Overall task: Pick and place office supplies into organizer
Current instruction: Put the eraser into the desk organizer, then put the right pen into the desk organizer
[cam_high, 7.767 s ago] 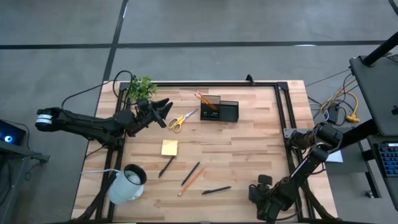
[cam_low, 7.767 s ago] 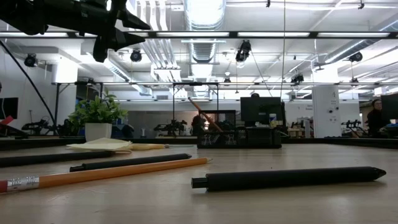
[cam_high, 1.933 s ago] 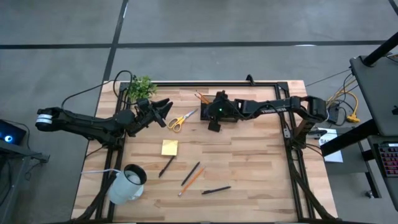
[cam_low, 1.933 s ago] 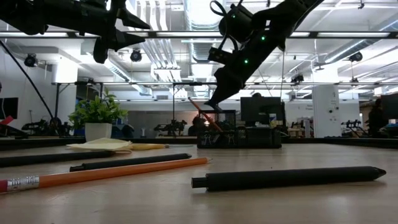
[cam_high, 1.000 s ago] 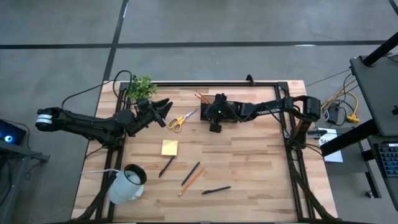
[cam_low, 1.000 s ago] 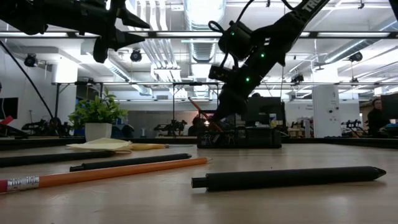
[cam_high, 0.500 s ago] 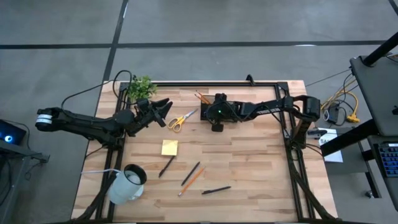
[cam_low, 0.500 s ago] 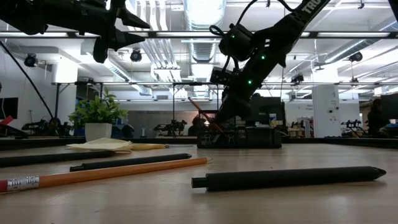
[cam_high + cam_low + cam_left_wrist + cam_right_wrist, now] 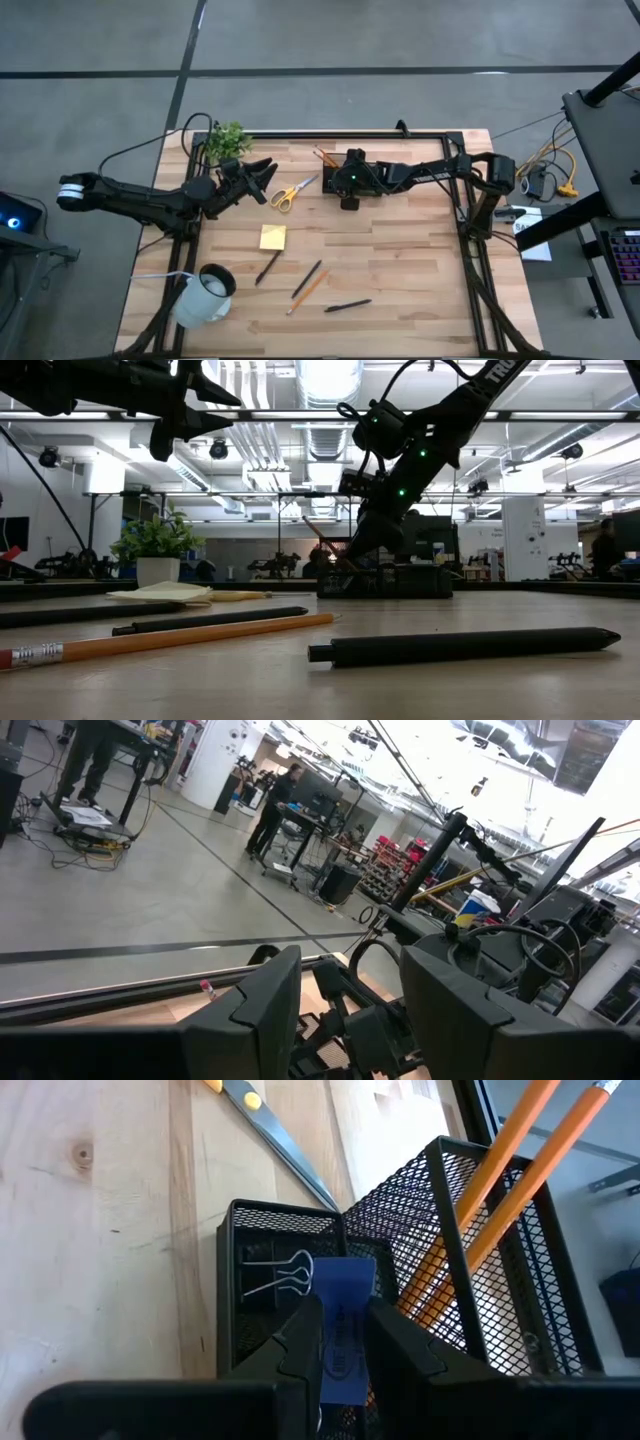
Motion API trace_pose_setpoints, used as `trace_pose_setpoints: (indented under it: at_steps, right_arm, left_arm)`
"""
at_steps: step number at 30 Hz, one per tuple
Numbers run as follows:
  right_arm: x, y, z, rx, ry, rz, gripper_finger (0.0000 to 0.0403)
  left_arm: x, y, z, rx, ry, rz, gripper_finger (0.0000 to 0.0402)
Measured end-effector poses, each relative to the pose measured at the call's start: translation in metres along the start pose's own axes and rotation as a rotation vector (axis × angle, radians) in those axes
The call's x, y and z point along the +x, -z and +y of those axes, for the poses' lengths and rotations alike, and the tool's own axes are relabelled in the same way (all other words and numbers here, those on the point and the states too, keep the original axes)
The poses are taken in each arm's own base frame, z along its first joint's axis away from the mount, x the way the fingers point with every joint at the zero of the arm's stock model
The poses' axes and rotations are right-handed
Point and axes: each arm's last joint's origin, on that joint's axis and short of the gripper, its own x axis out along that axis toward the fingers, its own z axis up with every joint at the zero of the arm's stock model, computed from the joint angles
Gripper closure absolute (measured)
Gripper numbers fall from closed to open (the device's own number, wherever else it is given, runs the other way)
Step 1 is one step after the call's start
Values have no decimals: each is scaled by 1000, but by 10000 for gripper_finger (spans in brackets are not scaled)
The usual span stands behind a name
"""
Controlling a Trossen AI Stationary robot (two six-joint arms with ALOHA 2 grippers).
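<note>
The black mesh organizer (image 9: 400, 1250) stands at the table's far middle, with two orange pencils (image 9: 500, 1180) leaning in its tall compartment. My right gripper (image 9: 345, 1365) hangs just above its low compartment (image 9: 262, 1310), shut on a small flat blue block. In the low view this gripper (image 9: 358, 548) slants down over the organizer (image 9: 400, 580). Yellow-handled scissors (image 9: 290, 191), a yellow sticky pad (image 9: 272, 237), dark pens (image 9: 347, 305) and an orange pencil (image 9: 308, 290) lie on the wood. My left gripper (image 9: 262, 172) waits open in the air beside the plant. My right gripper pinches the blue block's flat body (image 9: 347, 1342) between its two fingers, slanting down from the table's right. A binder clip's silver wire loops (image 9: 285, 1272) show beside the block in the low compartment. Whether the block touches the mesh, I cannot tell.
A small green plant (image 9: 228, 140) stands at the far left corner and a white mug (image 9: 205, 293) lies at the near left. A black rail frame (image 9: 455, 190) runs along the table's far and right edges. Bare wood lies between organizer and pens.
My right gripper has risen and swung across to the organizer, the blue block now between its fingers.
</note>
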Motion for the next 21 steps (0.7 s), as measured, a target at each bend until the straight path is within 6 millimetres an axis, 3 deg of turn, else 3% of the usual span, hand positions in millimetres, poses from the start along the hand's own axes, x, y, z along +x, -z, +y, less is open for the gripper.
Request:
trace_pose_setpoints:
  at_steps: [7, 21]
  right_arm:
    - [0, 0, 0, -6, 0, 0, 344]
    - [0, 0, 0, -4, 0, -2, 272]
  left_arm:
    - [0, 0, 0, 0, 0, 0, 244]
    - [0, 0, 0, 1, 0, 1, 244]
